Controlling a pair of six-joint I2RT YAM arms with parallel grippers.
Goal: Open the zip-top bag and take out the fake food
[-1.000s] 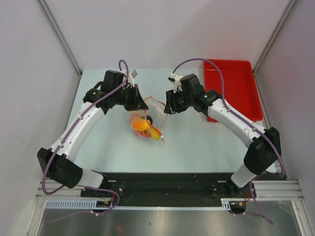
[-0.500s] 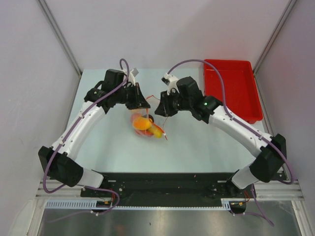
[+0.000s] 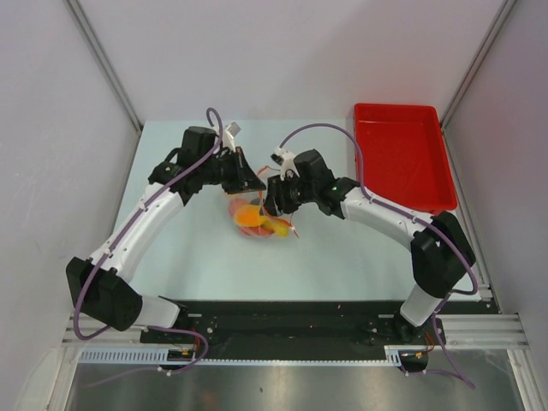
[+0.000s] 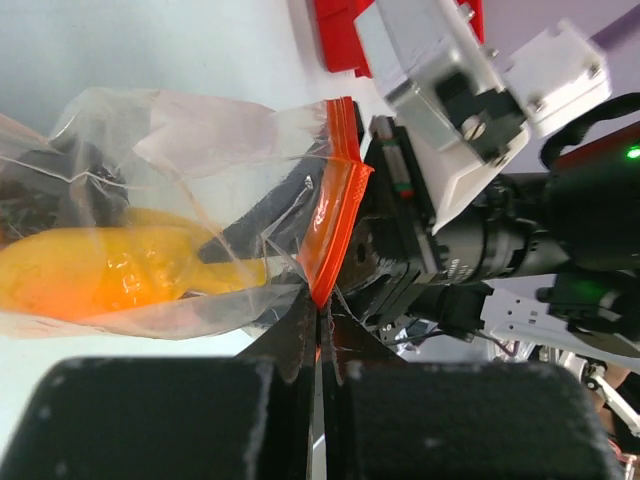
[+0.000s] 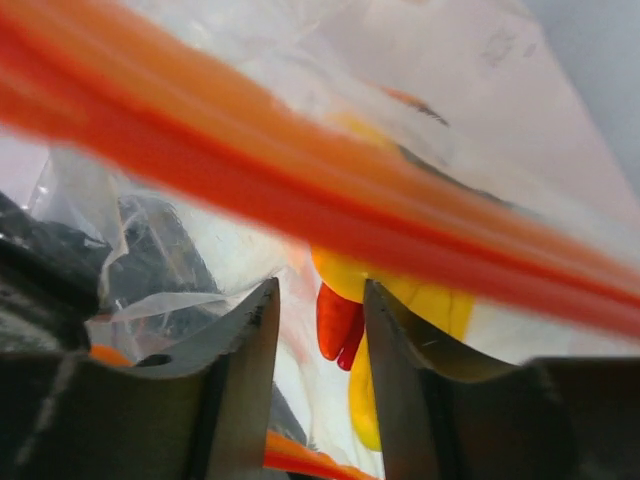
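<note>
Plastic film, clear and crinkly, creased into shiny folds: zip-top bag (image 3: 257, 221), slumped on the pale, smooth table (image 3: 342, 248) between the two arms, near mid-table. Lifted at its upper edge, sagging below.

Orange-red zip strip (image 4: 335, 215) along the mouth, a stiff ribbed band. Kinked into a sharp fold in the left wrist view, smeared to a blurred diagonal in the right wrist view.

Inside, fake food (image 4: 100, 280): glossy hard-plastic pieces. A smooth orange-yellow oval pressed against the film, a rounded yellow piece with a small red lobe beside it, something dark behind. Every visible piece enclosed in the film.

Left gripper (image 4: 319, 325): matte black fingers pressed flat together, pinching the film just below the lower end of the strip.

Right gripper (image 5: 318, 300): tapered dark fingers held a narrow gap apart, clamping nothing, pointed into the mouth of the bag with the strip crossing just above the tips. Very near the left gripper, facing it across the strip.

Red tray (image 3: 402, 163), rigid, rectangular, with a raised rim, at the far right corner, well apart from the bag.
</note>
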